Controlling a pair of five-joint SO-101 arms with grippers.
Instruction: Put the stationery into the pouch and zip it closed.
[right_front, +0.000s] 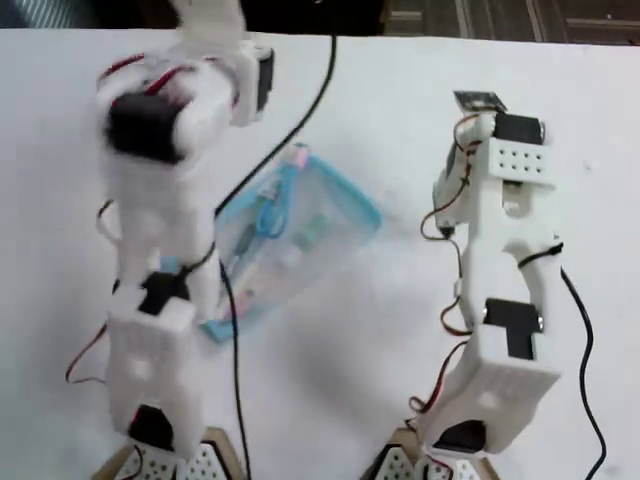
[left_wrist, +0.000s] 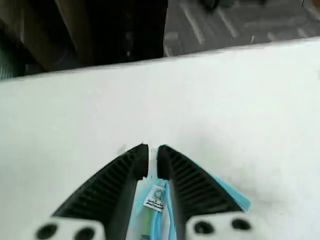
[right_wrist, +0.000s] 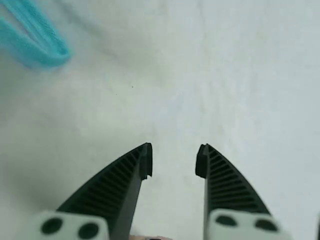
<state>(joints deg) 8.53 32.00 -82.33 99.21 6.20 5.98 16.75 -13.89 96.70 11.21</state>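
1. White tabletop (right_front: 400, 330) fills most of the high view, with a strip of dark floor (right_front: 470, 20) along the upper edge.
2. We see the pouch (right_front: 300, 235) (clear plastic with blue trim) lying flat and slanted a little left of centre in the high view, between the two arms. Coloured stationery (right_front: 285, 245) shows through its wall, too blurred to name.
3. In the left wrist view, the left gripper (left_wrist: 152, 155) has its fingers almost together, with only a sliver of gap and nothing pinched. The pouch's blue edge and a small tag show beneath and between them.
4. We find the left arm (right_front: 160, 200) on the left of the high view. It rises from the lower left, and its wrist sits high at the upper left.
5. We see the right gripper (right_wrist: 173, 160) with fingers spread over bare table, the pouch's blue corner well apart from them.
6. On the right of the high view, the right arm (right_front: 500, 250) runs from the lower right towards the upper right, beside the pouch and not touching it.
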